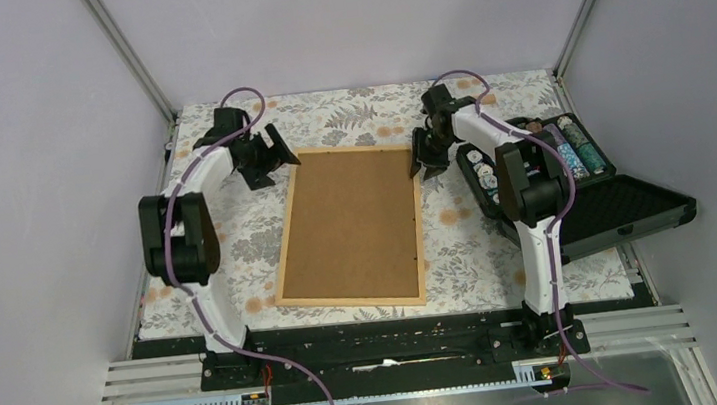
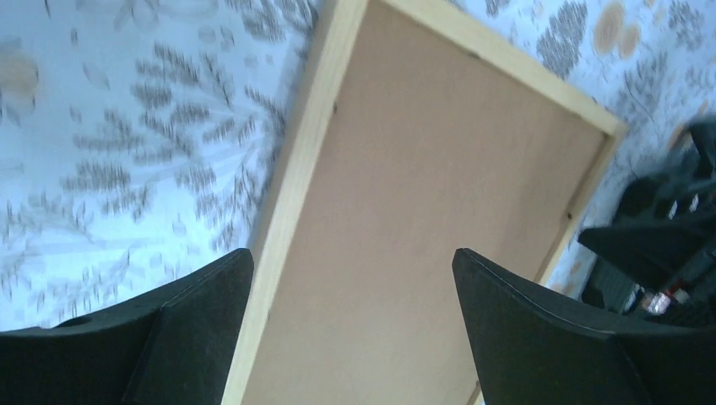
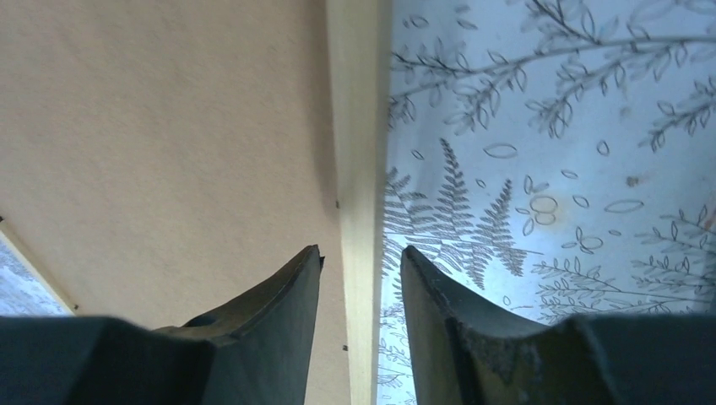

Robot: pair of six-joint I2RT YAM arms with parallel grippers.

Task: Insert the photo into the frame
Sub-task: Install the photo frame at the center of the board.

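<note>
The light wood frame (image 1: 284,238) lies flat on the patterned cloth with a brown backing board (image 1: 351,221) filling it. The photo is hidden. My left gripper (image 1: 269,158) is open and empty, above the frame's far left corner. In the left wrist view its fingers span the frame's rail (image 2: 291,177) and the board (image 2: 422,211), with the gripper (image 2: 353,261) above them. My right gripper (image 1: 428,163) is at the frame's far right corner. In the right wrist view the gripper (image 3: 361,253) is open by a narrow gap, straddling the frame's rail (image 3: 359,126) beside the board (image 3: 169,126).
An open black case (image 1: 574,190) with poker chips stands to the right of the frame, close behind the right arm. The floral cloth (image 1: 191,270) covers the table. Grey walls enclose the back and both sides.
</note>
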